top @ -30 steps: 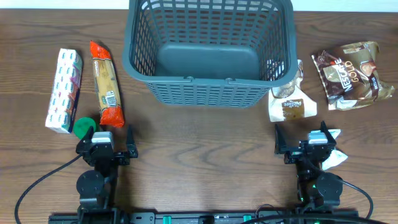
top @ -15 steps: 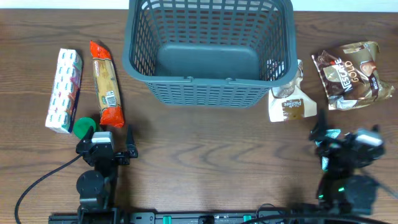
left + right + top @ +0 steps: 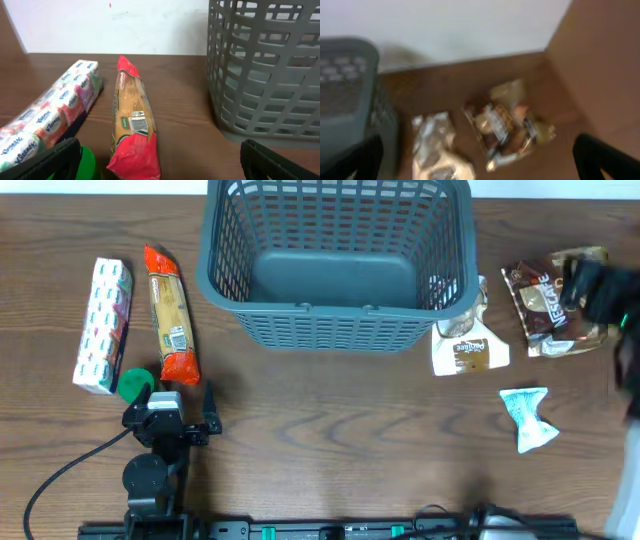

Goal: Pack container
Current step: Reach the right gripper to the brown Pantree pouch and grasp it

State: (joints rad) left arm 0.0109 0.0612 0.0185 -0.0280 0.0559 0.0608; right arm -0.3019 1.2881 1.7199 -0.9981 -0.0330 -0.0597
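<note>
Your container (image 3: pixel 335 330) sits at the far middle of the table (image 3: pixel 330 430), its back rim cut off by the overhead frame. The left gripper (image 3: pixel 168 410) rests near the front edge, fingers spread wide. The right arm (image 3: pixel 600 285) is only a dark smear at the right edge, partly covering the brown coffee pack (image 3: pixel 540 305). In its blurred wrist view, the right gripper (image 3: pixel 477 162) looks spread too, probably above that pack.

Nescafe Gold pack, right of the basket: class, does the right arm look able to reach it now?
Probably yes. The Nescafe Gold pack is partly hidden by the right arm in the overhead view, and the right gripper hovers open facing it, with nothing between them.
</note>
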